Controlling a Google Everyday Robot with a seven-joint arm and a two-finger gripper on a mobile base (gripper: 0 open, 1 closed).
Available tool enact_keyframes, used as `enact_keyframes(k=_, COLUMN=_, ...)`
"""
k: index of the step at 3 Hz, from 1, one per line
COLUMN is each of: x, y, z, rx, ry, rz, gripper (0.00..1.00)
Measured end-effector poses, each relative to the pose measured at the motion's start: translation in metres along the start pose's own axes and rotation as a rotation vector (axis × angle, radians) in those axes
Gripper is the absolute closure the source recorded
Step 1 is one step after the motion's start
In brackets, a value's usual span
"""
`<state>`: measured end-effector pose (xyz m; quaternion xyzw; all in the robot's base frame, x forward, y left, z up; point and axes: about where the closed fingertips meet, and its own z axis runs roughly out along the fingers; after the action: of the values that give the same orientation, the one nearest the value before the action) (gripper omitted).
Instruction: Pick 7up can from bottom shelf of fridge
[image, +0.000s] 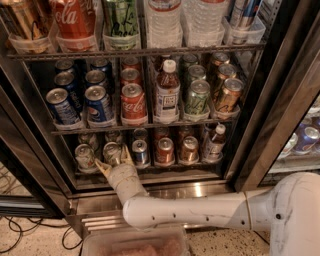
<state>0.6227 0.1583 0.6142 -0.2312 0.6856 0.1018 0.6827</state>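
Observation:
The fridge (262, 95) stands open in front of me. Its bottom shelf (172, 167) holds a row of cans in clear trays. Two pale greenish-silver cans sit at its left end. One 7up can (111, 151) is second from the left, and a similar can (84, 156) is beside it. My gripper (112, 158) is at the shelf's front edge. It is open, with one finger on each side of the second can's lower part. I cannot tell whether the fingers touch it.
On the same shelf to the right are a blue-and-silver can (139, 152), two brownish-red cans (165, 150) and a small bottle (215, 143). The rack above holds Pepsi cans (98, 104), a Coke can (133, 102) and a bottle. A ribbed steel base (200, 190) runs below.

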Motion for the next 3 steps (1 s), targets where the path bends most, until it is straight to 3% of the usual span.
enact_keyframes(k=2, x=0.0017, y=-0.0051, z=0.0064, rx=0.004, ry=0.003, rz=0.001, gripper=0.55)
enact_keyframes(k=3, x=0.0027, y=-0.006, z=0.0092, rx=0.005, ry=0.005, rz=0.004, gripper=0.74)
